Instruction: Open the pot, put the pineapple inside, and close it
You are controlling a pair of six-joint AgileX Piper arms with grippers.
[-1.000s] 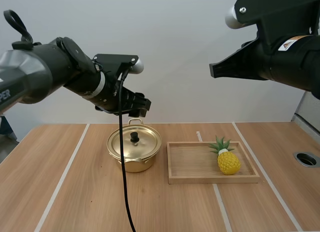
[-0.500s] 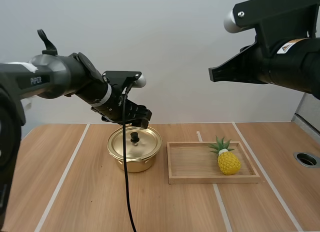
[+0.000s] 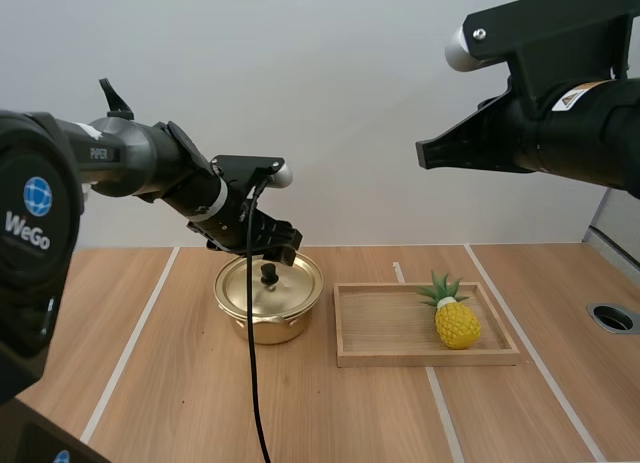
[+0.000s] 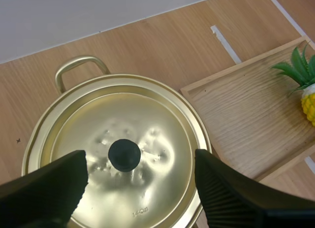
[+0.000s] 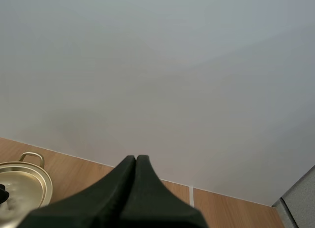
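Pot of gold metal (image 3: 262, 329), round gold lid (image 4: 162, 120) on, sits under left gripper (image 3: 268, 245), jaws wide apart, black knob (image 4: 124, 155) below their gap. Yellow pineapple (image 3: 457, 323) lies in shallow wooden tray (image 3: 385, 325) beside them. Right gripper (image 5: 135, 162) raised well away, jaws together.

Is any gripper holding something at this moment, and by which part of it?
Nothing is held. The left gripper is open, its fingers apart on either side of the lid's knob; the right gripper is shut on nothing.
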